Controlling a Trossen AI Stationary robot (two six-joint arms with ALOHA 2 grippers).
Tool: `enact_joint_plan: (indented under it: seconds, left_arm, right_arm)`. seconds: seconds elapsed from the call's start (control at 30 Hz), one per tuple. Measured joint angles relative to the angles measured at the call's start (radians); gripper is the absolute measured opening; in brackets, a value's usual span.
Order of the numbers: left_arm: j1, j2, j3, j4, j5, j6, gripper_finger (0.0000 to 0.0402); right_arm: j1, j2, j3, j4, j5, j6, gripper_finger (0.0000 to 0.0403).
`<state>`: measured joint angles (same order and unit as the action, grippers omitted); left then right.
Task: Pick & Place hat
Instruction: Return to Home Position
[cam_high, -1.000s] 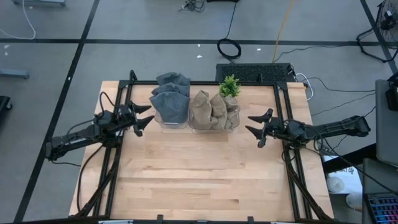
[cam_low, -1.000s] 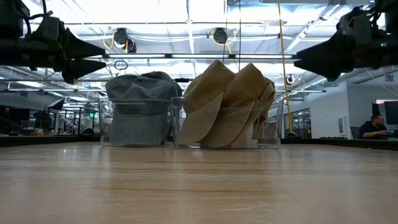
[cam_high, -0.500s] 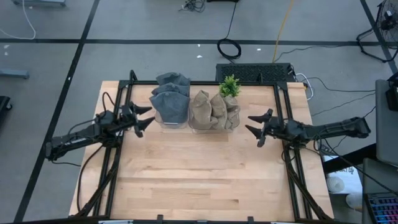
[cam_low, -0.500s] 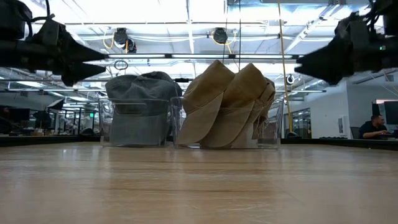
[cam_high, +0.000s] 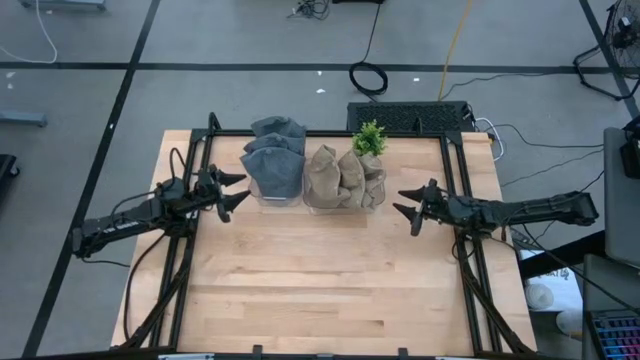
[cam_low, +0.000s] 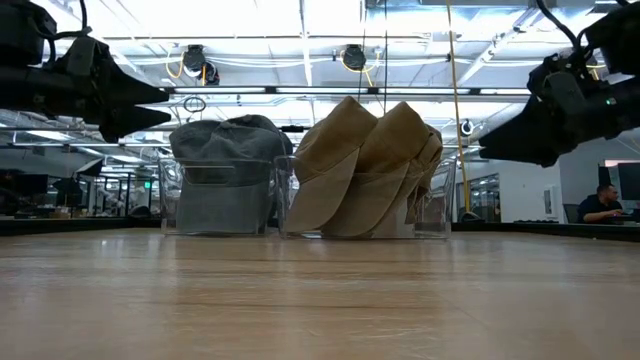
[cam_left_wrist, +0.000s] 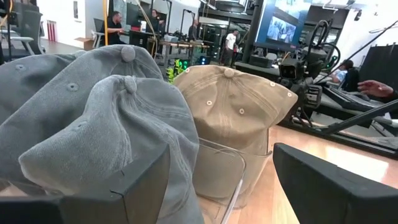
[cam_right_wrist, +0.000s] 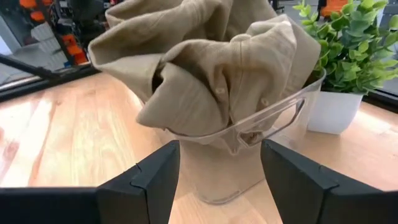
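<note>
Looks basically done here. The blue caps (cam_high: 273, 160) are piled in the left clear bin (cam_high: 266, 198) at the desk's back edge, with the tan caps (cam_high: 345, 178) in the bin right beside it. No cap lies loose on the desk. The left end effector (cam_high: 244, 186) and right end effector (cam_high: 402, 202) both hang empty, fingers apart, flanking the bins. I'd say only parking the arms is left.

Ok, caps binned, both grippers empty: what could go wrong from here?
1. The grey-blue cloth caps are heaped above the left clear plastic bin's rim, one seemingly overhanging its far side; it might slide off.
2. The open left gripper hangs close beside that bin, so a sideways swing could clip it. The open right gripper has more room.
</note>
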<state>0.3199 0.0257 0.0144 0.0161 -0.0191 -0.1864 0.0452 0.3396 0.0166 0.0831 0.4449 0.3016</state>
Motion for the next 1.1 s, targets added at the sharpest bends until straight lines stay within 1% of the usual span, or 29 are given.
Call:
enact_joint_plan:
  seconds: [0.17,1.1]
  left_arm:
    - [0.0,0.0,-0.002,0.014,0.0,0.0,0.0294]
    - [0.0,0.0,-0.003,0.024,-0.001,-0.001,0.0294]
  right_arm:
    - [0.0,0.001,-0.001,0.013,0.0,-0.035,0.0212]
    - [0.0,0.001,-0.001,0.032,-0.001,-0.033,0.0212]
